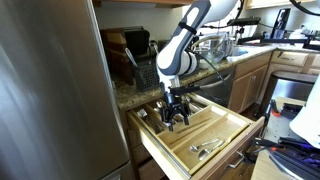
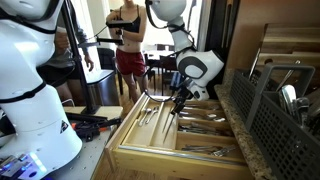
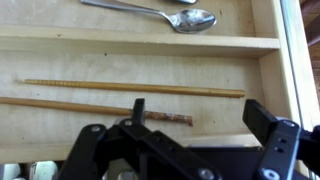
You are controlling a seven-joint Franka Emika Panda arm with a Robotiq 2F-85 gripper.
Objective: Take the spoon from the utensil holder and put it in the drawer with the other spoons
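Observation:
The pale wooden drawer (image 1: 225, 138) stands pulled open below the counter and shows in both exterior views (image 2: 128, 142). My gripper (image 1: 177, 118) hangs over its middle, open and empty; it also shows in an exterior view (image 2: 178, 103). In the wrist view the jaws (image 3: 200, 115) are spread above a compartment with two wooden chopsticks (image 3: 130, 88). A silvery spoon (image 3: 170, 15) lies in the compartment beyond, apart from the jaws. More silvery cutlery (image 1: 206, 148) lies in another compartment. The black grid utensil holder (image 1: 146, 72) stands on the counter behind the drawer (image 2: 278, 112).
A steel fridge (image 1: 50, 90) stands next to the drawer. Silvery utensils (image 1: 128, 52) stick up from the holder. A white robot body (image 2: 35, 90) and a person (image 2: 127, 45) are beyond the drawer. Tools lie on a table (image 2: 95, 125).

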